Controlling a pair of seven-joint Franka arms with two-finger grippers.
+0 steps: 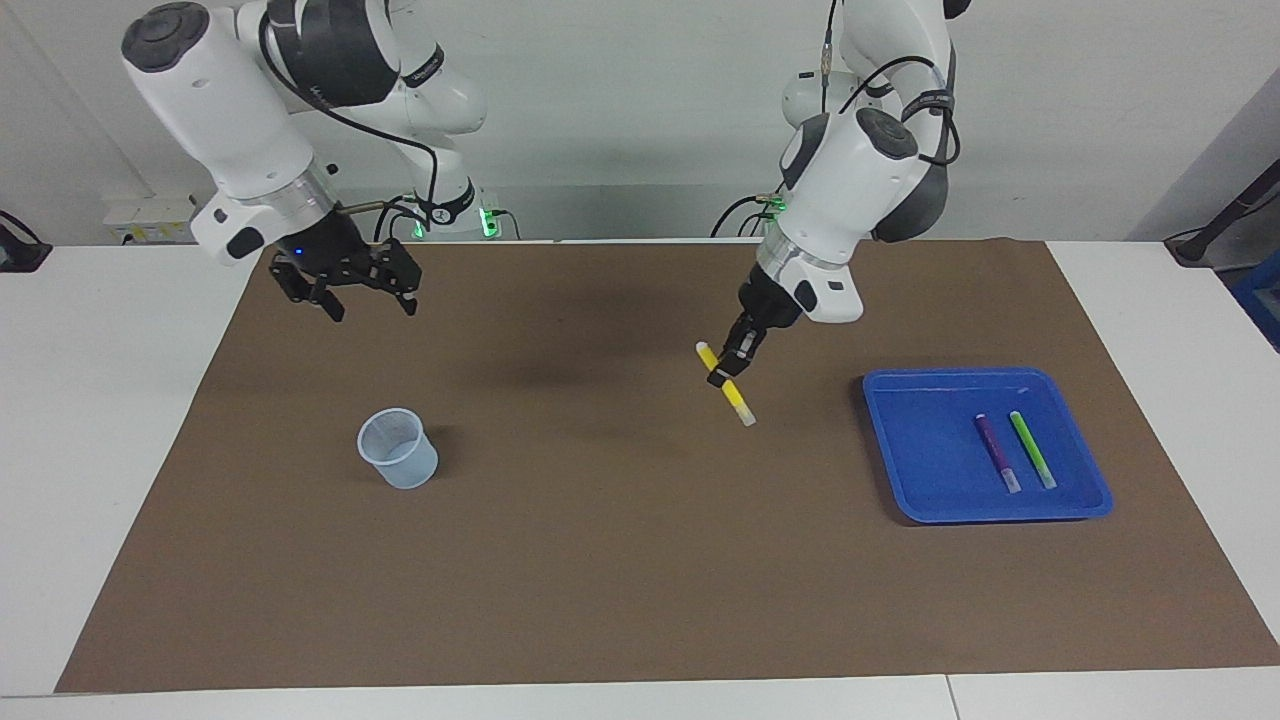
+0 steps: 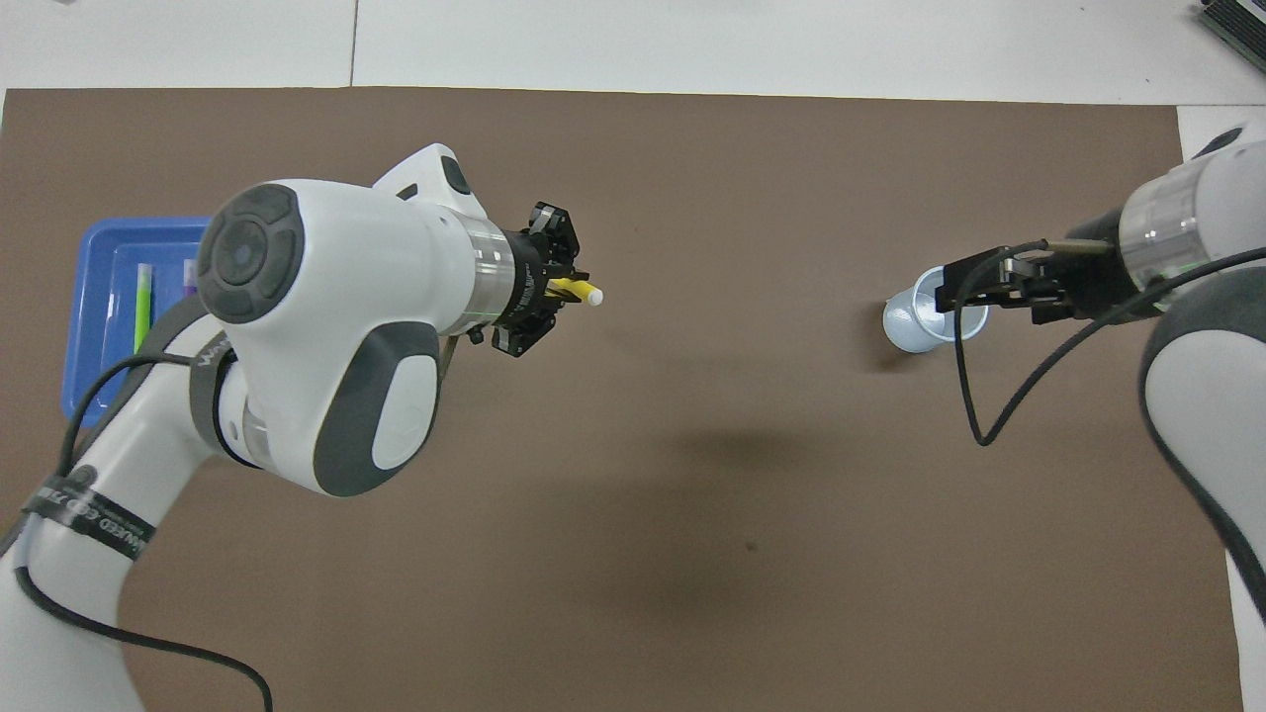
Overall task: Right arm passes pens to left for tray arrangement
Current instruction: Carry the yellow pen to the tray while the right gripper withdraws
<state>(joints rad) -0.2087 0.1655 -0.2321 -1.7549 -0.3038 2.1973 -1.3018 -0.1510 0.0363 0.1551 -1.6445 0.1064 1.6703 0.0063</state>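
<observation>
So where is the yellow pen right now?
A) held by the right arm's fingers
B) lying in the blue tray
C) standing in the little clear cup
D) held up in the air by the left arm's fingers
D: the left gripper is shut on the yellow pen above the brown mat, while only the purple pen and green pen lie in the blue tray.
</observation>
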